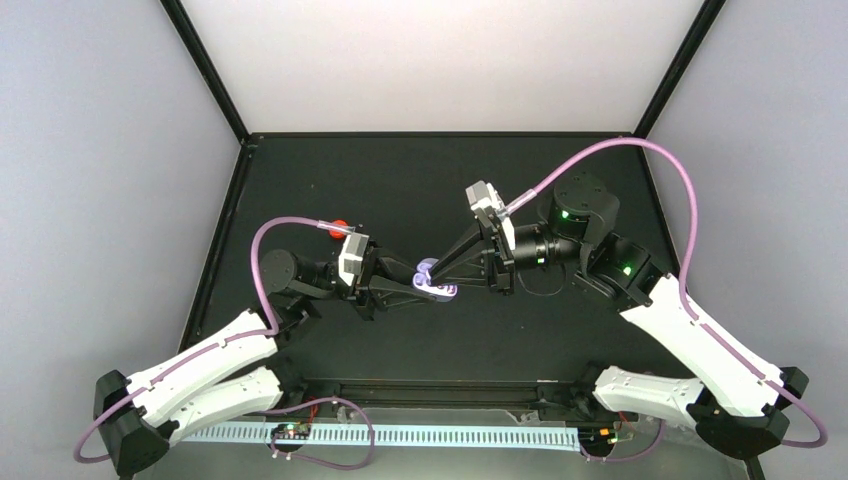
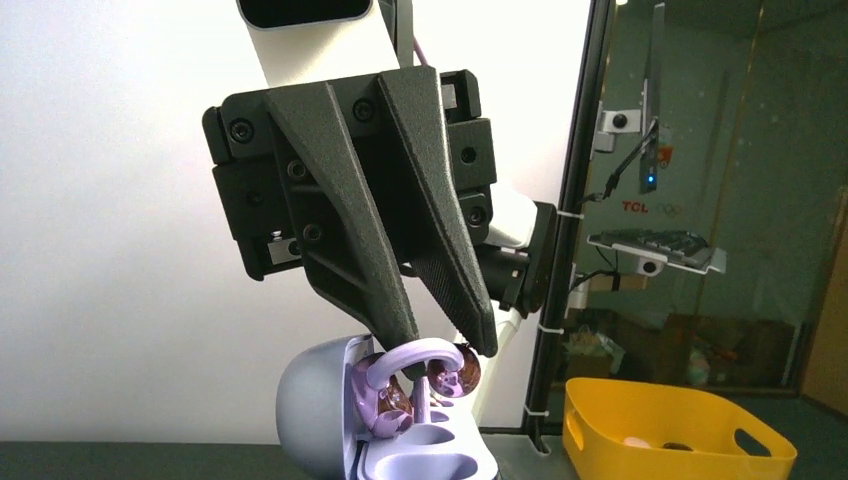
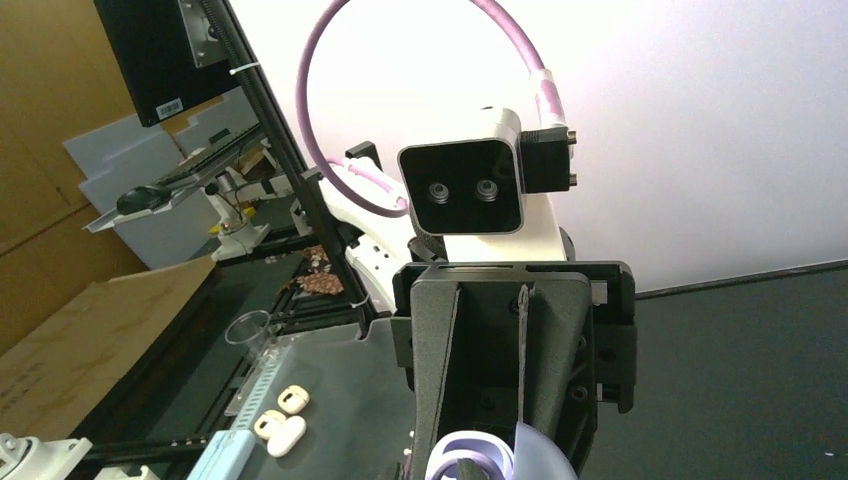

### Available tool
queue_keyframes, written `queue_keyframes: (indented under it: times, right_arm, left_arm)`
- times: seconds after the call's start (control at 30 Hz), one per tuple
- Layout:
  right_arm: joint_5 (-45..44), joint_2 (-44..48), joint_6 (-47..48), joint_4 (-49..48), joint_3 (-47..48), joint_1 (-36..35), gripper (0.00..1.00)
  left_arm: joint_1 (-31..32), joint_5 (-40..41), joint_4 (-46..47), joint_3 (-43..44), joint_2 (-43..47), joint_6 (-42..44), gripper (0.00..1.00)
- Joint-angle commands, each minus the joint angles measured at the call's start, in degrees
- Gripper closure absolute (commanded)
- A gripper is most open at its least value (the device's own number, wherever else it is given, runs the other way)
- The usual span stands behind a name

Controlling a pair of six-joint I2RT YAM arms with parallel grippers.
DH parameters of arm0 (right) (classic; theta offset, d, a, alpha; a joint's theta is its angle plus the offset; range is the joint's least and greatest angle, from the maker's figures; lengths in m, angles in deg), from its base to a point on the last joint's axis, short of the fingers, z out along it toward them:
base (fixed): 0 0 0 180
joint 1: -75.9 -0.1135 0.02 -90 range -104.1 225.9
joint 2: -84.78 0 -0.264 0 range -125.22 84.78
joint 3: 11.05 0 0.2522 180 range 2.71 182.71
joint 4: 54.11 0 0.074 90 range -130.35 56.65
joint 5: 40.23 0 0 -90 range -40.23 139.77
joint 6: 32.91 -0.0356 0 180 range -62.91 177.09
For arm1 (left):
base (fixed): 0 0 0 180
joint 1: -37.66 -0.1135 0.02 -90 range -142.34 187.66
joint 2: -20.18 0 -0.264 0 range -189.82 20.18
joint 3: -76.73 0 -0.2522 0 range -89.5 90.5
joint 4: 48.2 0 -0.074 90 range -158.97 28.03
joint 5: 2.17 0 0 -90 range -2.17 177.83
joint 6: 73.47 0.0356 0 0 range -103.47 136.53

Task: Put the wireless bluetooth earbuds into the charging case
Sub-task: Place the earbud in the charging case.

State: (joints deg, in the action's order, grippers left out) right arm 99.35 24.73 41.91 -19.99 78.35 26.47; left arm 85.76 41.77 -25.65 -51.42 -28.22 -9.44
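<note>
Left wrist view shows us the black fingers of the right gripper [image 2: 445, 342] pinching a small purple hooked earbud [image 2: 415, 352] just above the open lilac pebble-shaped charging case [image 2: 320, 400]. The left gripper [image 3: 488, 445] clamps that case. We judge insertion is underway. Next we would lower the bud squarely into its pocket, then release.

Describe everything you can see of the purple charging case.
The charging case is a smooth, glossy lilac-grey pebble, plastic by its look, hinged open: domed lid at one side, tray of moulded wells facing up. The left claw grips it over the middle of the table. A purple hooked earbud, pinched in the right claw, hangs just over the wells; whether it touches the case cannot be told.
</note>
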Motion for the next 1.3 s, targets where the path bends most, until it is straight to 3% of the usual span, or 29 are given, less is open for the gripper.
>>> queue_keyframes:
  times: [0.0, 1.27]
  right_arm:
    - [-1.42, 0.47, 1.0, 1.33, 1.61, -0.27, 0.87]
    - [-6.37, 4.3, 2.95, 6.21, 0.65, -0.32, 0.78]
  left_arm:
    - [0.4, 0.62, 5.97, -0.37, 0.33, -2.95, 0.98]
    - [0.34, 1.91, 4.56, -0.55, 0.42, -3.21, 0.98]
